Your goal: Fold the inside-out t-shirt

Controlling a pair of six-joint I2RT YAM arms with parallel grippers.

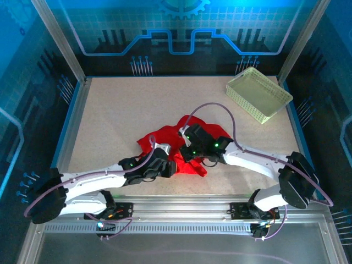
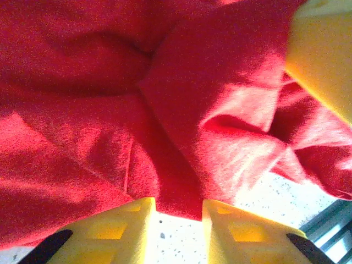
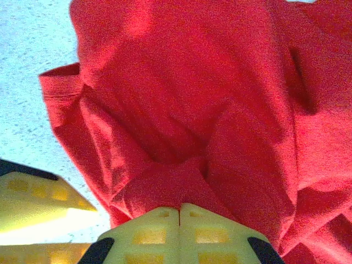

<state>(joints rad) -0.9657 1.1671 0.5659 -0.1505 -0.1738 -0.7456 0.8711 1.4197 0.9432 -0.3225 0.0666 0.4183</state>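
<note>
The inside-out t-shirt [image 1: 163, 136] is a crumpled bright red heap at the middle of the table. My right gripper [image 1: 188, 149] reaches into it from the right. In the right wrist view its fingertips [image 3: 180, 211] are pressed together, and a bunched fold of the red cloth [image 3: 176, 110] rises straight from them. My left gripper [image 1: 166, 166] sits at the heap's near edge. Its yellow fingers [image 2: 118, 228] stand apart, and a cloth edge [image 2: 179, 198] hangs between their tips over the speckled table. No white tag shows.
A pale yellow-green lattice basket [image 1: 258, 94] stands at the back right corner. The two grippers are close together; a yellow finger of the other arm [image 2: 324, 55] shows in the left wrist view. Bare speckled tabletop [image 1: 121, 110] lies left of and behind the shirt.
</note>
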